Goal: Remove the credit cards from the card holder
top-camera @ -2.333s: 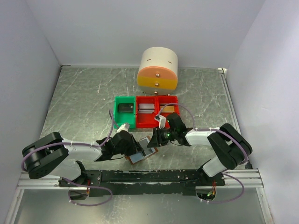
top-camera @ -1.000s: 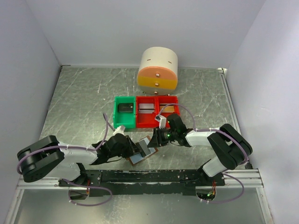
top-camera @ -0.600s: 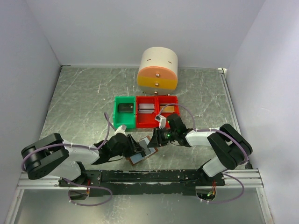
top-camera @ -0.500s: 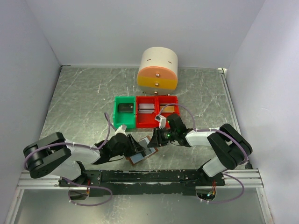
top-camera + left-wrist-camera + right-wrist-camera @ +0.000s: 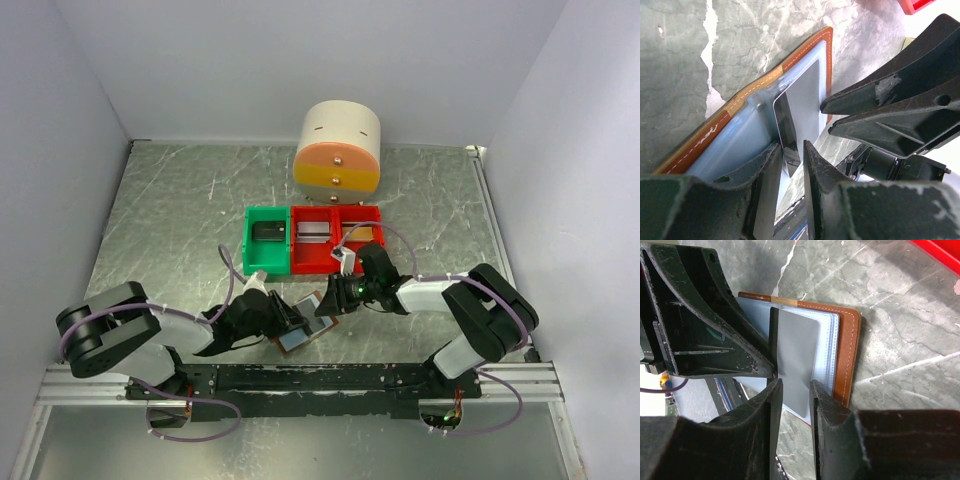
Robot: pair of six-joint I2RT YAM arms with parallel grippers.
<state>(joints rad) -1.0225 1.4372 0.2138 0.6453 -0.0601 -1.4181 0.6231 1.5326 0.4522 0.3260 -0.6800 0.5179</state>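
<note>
card [image 5: 797, 357]: light, stiff, slick; best pinched at its raised free edge
wallet [image 5: 846, 357]: soft, likely to lift; needs pinning
left gripper [image 5: 790, 151]: narrowly parted astride card; grip unclear
right gripper [image 5: 792, 390]: slightly parted at wallet edge; hold unclear

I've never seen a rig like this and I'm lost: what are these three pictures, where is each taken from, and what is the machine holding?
The machine is two robot arms, the left arm and the right arm, bolted at the near edge of a table. The wide picture looks down from above and behind them; the other two come from a small camera on each wrist, looking along that arm's tip. On the table lie an open brown card holder, a green bin, red bins and a round cream and orange box. The left fingers appear to pinch a dark card standing on edge over the holder. The right fingers, slightly apart, sit at a grey card raised on edge from the holder; I can't tell whether they pinch it.
</note>
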